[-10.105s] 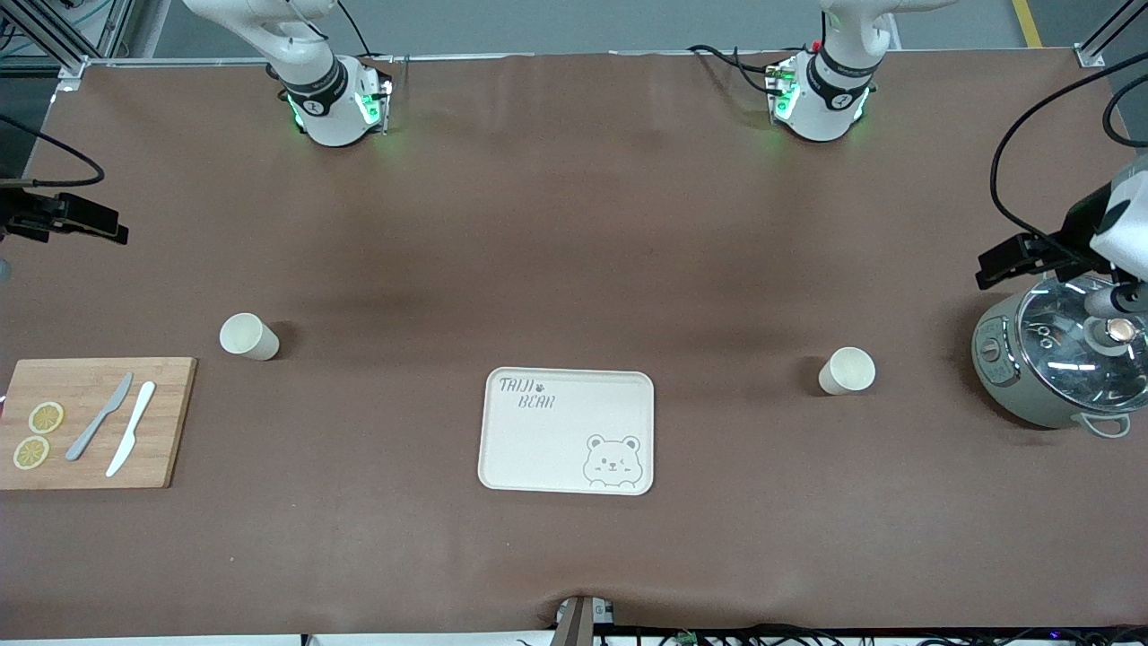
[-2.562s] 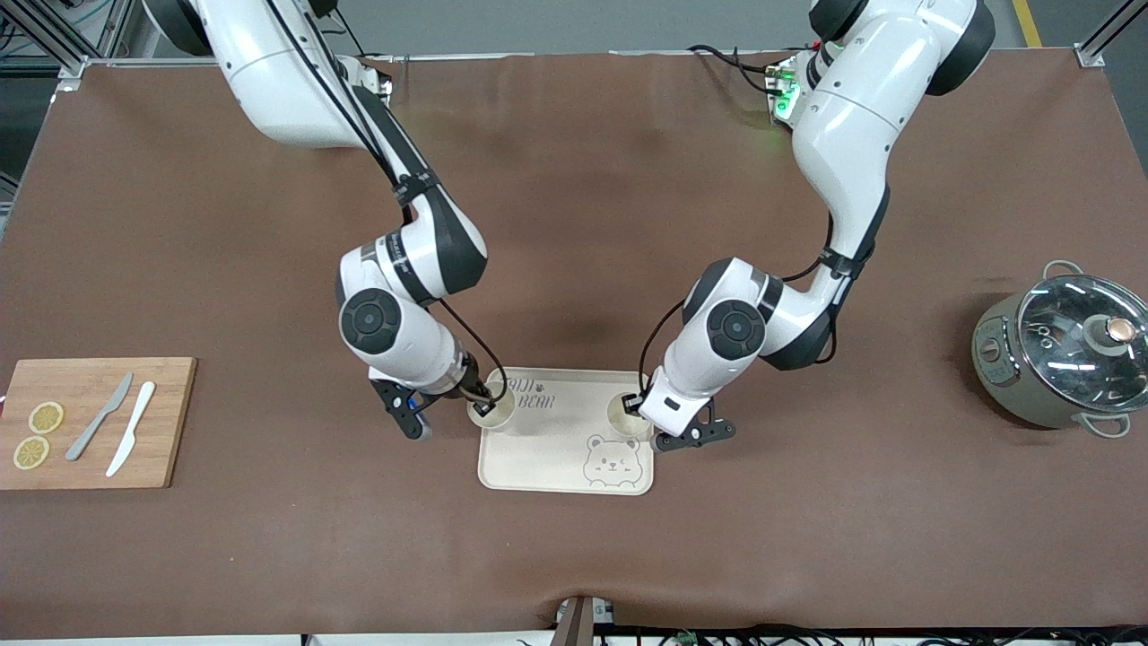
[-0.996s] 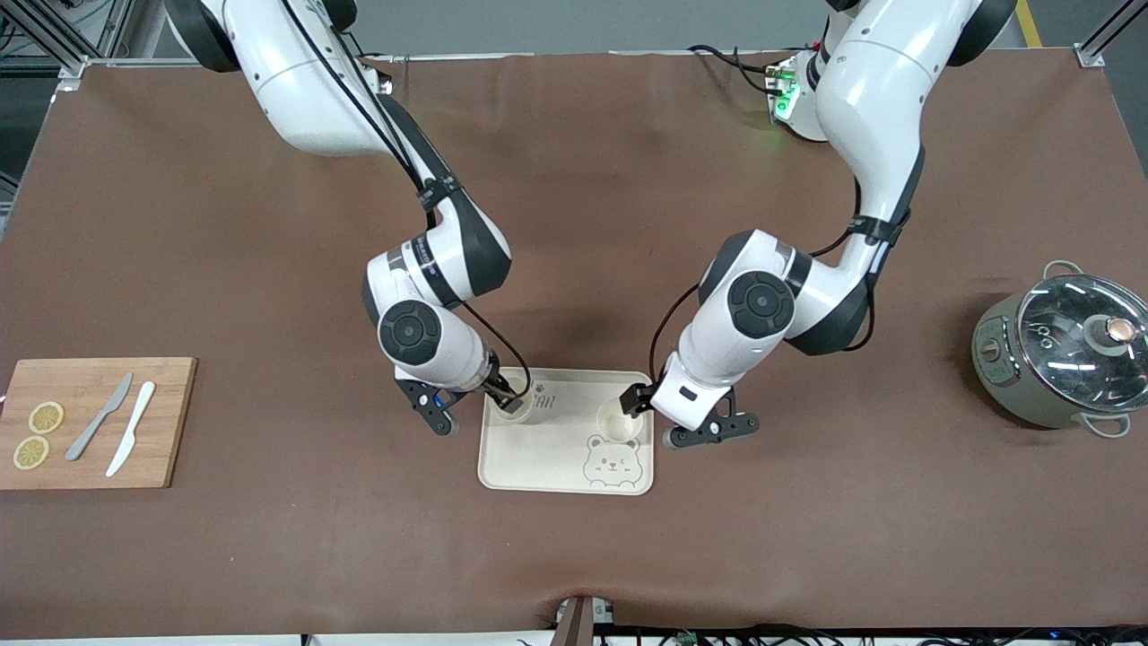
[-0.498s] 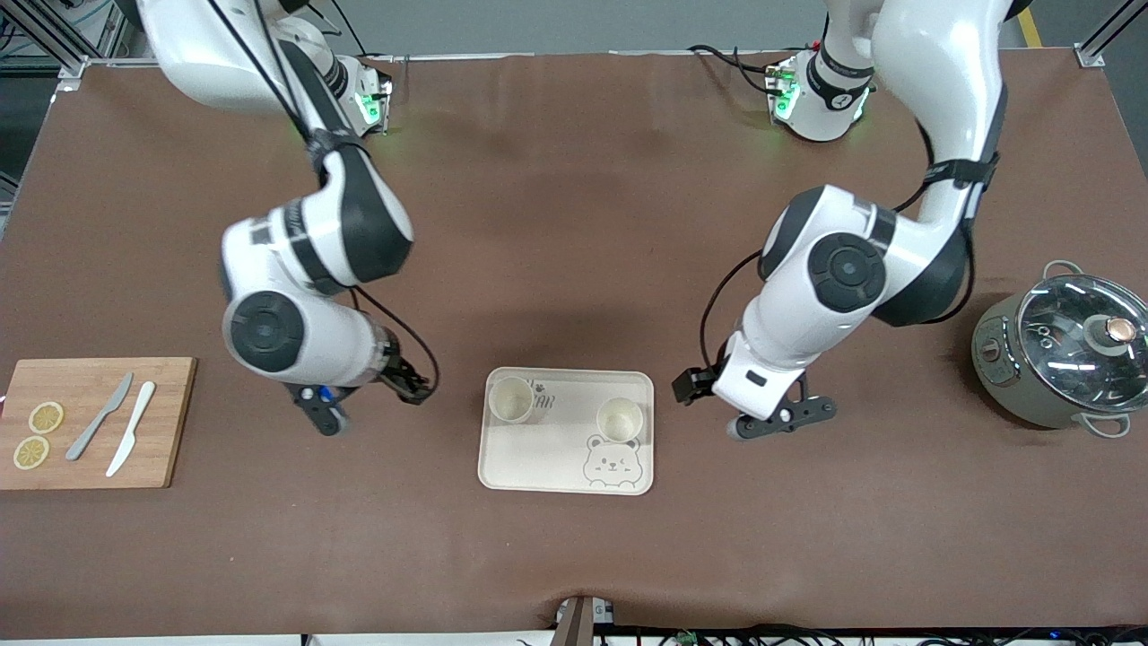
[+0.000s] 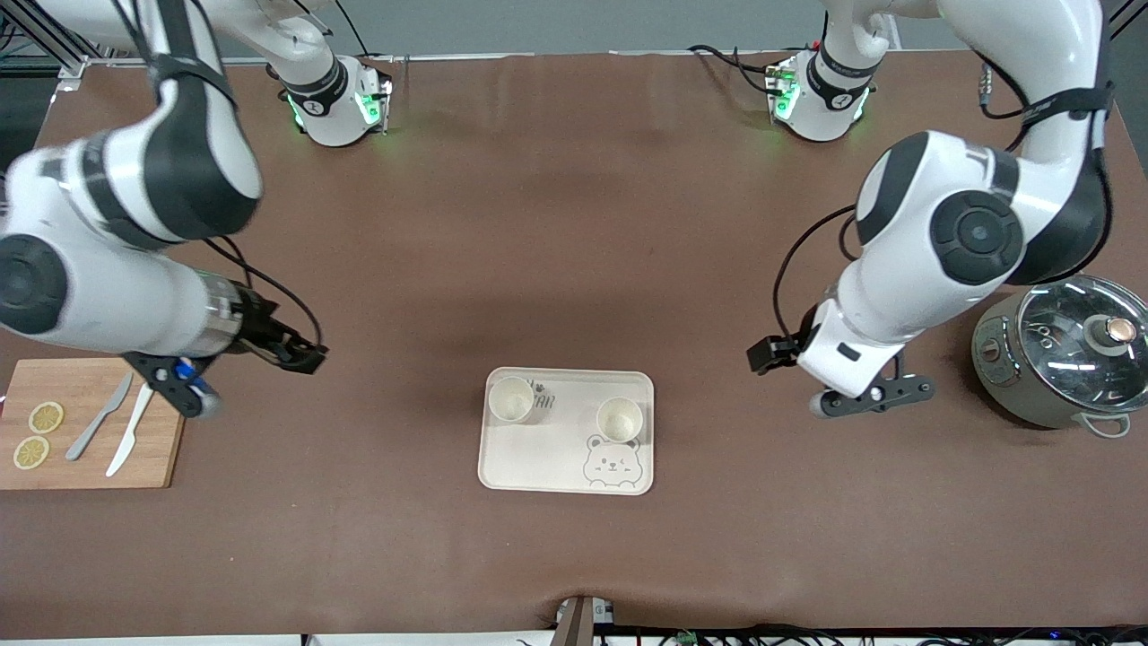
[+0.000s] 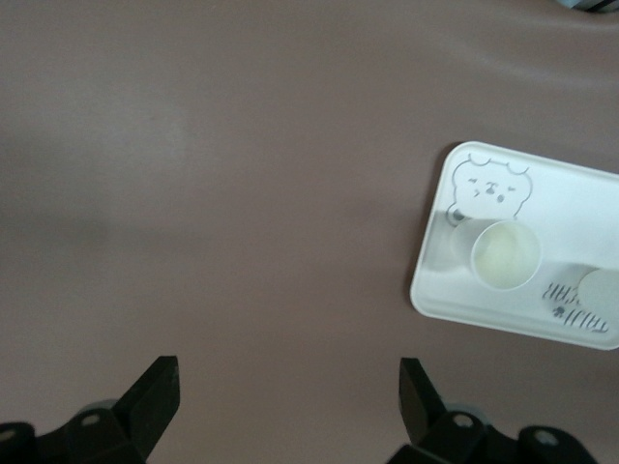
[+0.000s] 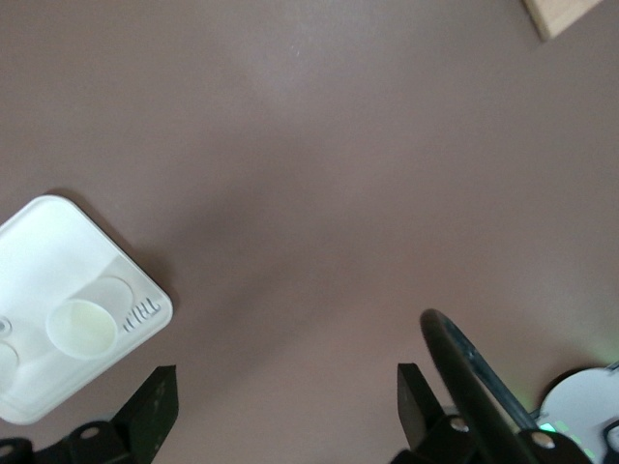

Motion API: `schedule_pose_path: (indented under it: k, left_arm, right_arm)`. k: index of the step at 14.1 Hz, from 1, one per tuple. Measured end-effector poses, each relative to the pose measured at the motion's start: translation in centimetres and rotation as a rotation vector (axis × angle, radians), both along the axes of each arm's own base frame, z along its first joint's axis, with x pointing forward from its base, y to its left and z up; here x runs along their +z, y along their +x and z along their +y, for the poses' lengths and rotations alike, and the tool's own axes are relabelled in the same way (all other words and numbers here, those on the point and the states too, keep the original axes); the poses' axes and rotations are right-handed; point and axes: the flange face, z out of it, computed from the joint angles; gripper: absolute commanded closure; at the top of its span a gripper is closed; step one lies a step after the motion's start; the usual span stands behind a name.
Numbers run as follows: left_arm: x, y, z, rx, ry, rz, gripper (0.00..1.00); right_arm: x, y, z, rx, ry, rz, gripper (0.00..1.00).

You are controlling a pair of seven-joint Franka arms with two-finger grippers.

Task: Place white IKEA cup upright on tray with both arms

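The cream tray (image 5: 547, 462) with the bear print lies at the middle of the table. Two white cups stand upright on it, one (image 5: 512, 399) toward the right arm's end and one (image 5: 620, 418) toward the left arm's end. My left gripper (image 5: 769, 353) is open and empty over bare table between the tray and the pot. My right gripper (image 5: 300, 356) is open and empty over bare table beside the cutting board. The left wrist view shows my left gripper (image 6: 287, 387), the tray (image 6: 551, 217) and a cup (image 6: 503, 253). The right wrist view shows my right gripper (image 7: 285, 394), the tray (image 7: 48, 242) and a cup (image 7: 82, 327).
A wooden cutting board (image 5: 161, 467) with two knives and lemon slices lies at the right arm's end; its corner (image 7: 566, 12) shows in the right wrist view. A grey pot with a glass lid (image 5: 1063, 359) stands at the left arm's end.
Both grippers have let go of the cups and drawn away from the tray, each toward its own end of the table. The cups stay upright on the tray.
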Motion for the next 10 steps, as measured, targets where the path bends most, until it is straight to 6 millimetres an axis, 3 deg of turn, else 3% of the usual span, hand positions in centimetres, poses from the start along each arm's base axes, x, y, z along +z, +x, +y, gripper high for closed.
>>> schedule_pose_path:
  k: [3,7,8,10]
  left_arm:
    - [2.0,-0.3,3.5,-0.05,0.013,0.016,0.0]
    - [4.2,-0.6,8.7,-0.104,0.021,0.025,0.0]
    - [4.8,-0.7,9.9,-0.114,0.023,0.028,0.0]
    - [5.8,-1.2,11.6,-0.113,0.027,0.037,0.0]
  right_arm:
    - [1.7,-1.2,-3.5,0.075,0.008,-0.016,0.0]
    - [2.4,-3.1,-4.8,0.197,-0.01,-0.039,0.0]
    - [2.7,-3.7,-6.1,0.243,0.001,-0.049,0.0]
    - [3.5,-4.9,-10.5,0.342,0.033,-0.07,0.0]
